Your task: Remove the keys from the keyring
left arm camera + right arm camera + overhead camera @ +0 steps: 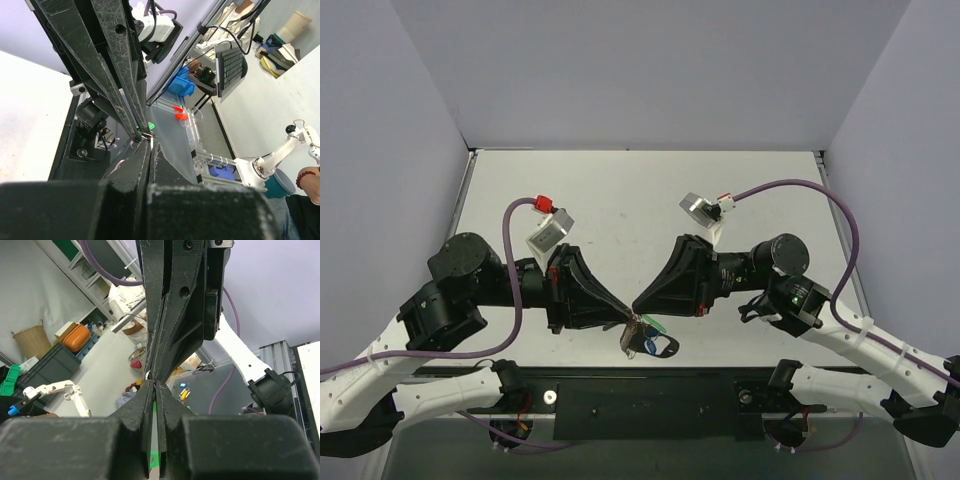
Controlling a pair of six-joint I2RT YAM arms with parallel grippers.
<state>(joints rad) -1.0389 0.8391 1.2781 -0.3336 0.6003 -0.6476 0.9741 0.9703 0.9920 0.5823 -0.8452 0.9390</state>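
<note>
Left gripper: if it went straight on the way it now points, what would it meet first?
The right gripper, almost at once: the left gripper meets it tip to tip over the dangling keyring. Heights look matched from above, though depth is uncertain.

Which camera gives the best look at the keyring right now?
Top external: the keyring hangs in plain sight where the left gripper and right gripper meet. Left wrist shows only a silver and green scrap of it; right wrist just a glint.
</note>
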